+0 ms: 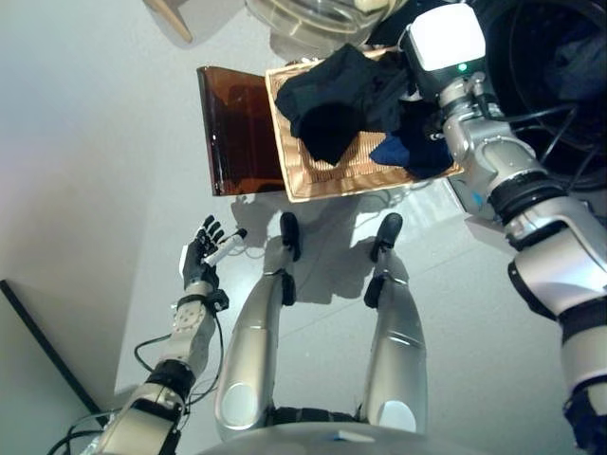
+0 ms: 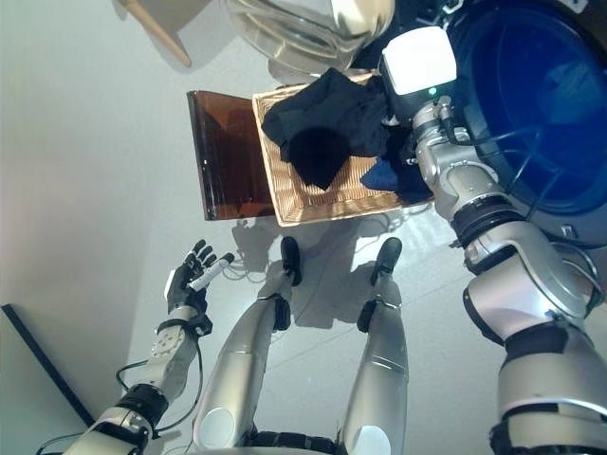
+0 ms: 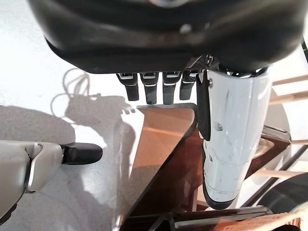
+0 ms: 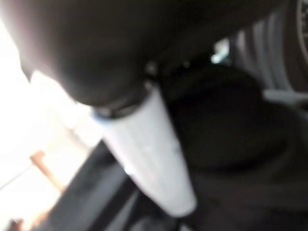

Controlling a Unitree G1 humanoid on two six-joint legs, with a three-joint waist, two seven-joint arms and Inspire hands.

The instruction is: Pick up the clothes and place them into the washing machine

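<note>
The clothes (image 2: pixel 327 128) are lying in a dark heap in the woven basket (image 2: pixel 327 204) on a low brown see-through table, just in front of the robot's feet, with a bit of blue cloth (image 2: pixel 384 175) at the right side of the heap. The brown table top sticks out just to the left of the basket. The washing machine (image 2: pixel 531 114) is waiting at the far right with its round opening right beside the basket. The right hand (image 4: pixel 144 139) is reaching down into the pile at the right side of the basket, and the white back of the hand shows above the dark cloth, but I cannot tell if its fingers are apart or squeezing anything. The left hand (image 1: pixel 204 251) is hanging out over the floor, near and to the left, with its fingers straight and apart and nothing in it. The step looks like grabbing the first piece of clothing. To do it well, the right hand should push deep enough to catch a good bunch of cloth, squeeze tight, and lift straight up so nothing snags on the basket rim.
</note>
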